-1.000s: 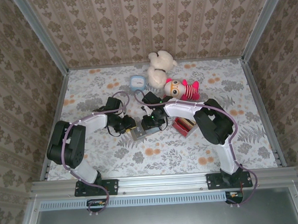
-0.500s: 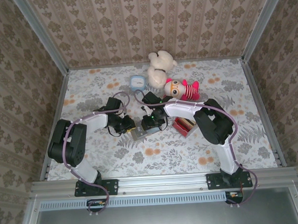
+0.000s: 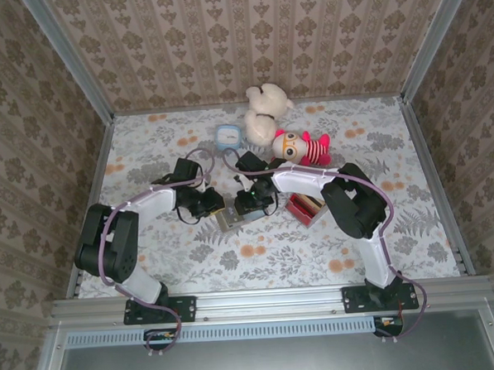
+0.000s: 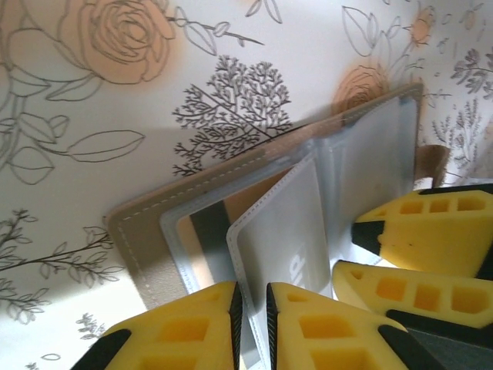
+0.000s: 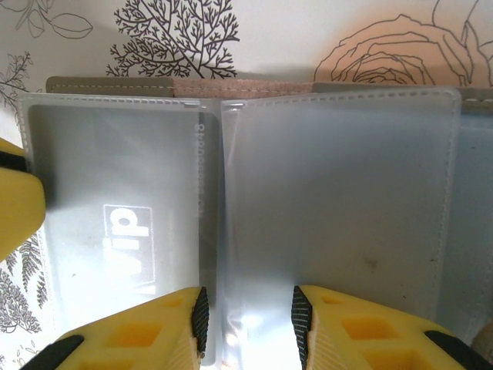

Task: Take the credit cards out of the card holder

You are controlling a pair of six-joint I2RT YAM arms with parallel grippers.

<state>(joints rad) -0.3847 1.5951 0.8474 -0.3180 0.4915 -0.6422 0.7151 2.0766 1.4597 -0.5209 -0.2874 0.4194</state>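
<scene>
Holder [image 3: 235,220] is lying open flat mid worktop [image 3: 394,144], wedged between the two wrists, with the red box just off to its right. From the left wrist cam you can see the tan cover [image 4: 150,254] face down and the clear sleeves fanned up off it. The left jaws are almost closed, yellow fingers [image 4: 192,327] pinching the edge of one stitched clear sleeve [image 4: 285,223] that stands up between them. A card [image 4: 202,235] with a dark stripe sits in the pocket behind that leaf. The right jaws are part open, fingers [image 5: 146,335] down on the sleeves at the other panel; a sleeve edge runs through the gap, but I honestly can't tell if they're pinching anything. Through the frosted plastic on that side there's another card [image 5: 127,227] with white lettering, tucked in its pocket. So the cards are both inside the holder. Further back are a blue box [image 3: 227,137], a white plush [image 3: 264,109] and a striped doll [image 3: 299,147], well apart from the holder
</scene>
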